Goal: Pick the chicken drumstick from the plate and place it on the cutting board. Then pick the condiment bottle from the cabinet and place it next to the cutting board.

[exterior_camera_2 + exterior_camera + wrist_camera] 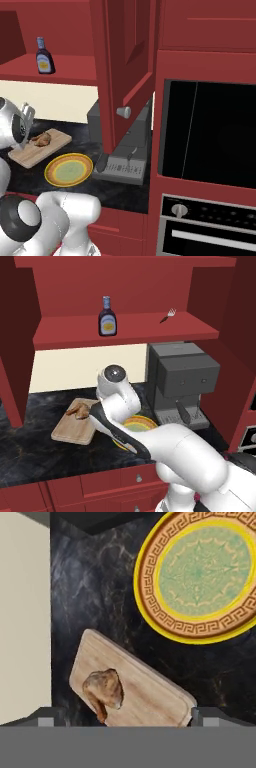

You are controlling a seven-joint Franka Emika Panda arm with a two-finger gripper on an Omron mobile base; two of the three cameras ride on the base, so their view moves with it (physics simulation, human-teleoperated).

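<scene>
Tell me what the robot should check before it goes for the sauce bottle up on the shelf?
1. Chicken drumstick lies on the cutting board: ok.
2. Plate has no food left on it: ok.
3. Gripper open, holding nothing: ok.
4. Condiment bottle stands upright on the cabinet shelf: ok.
5. Fork sits well apart from the bottle: ok.
6. Bare counter beside the board for the bottle: ok.

left base view: from behind and left, looking forward and down over the surface (30, 451) and up into the cabinet (125, 331). right base view: from the right, same surface. hand view: close, straight down on cutting board (145, 697) and plate (150, 587), shared by all three.
</scene>
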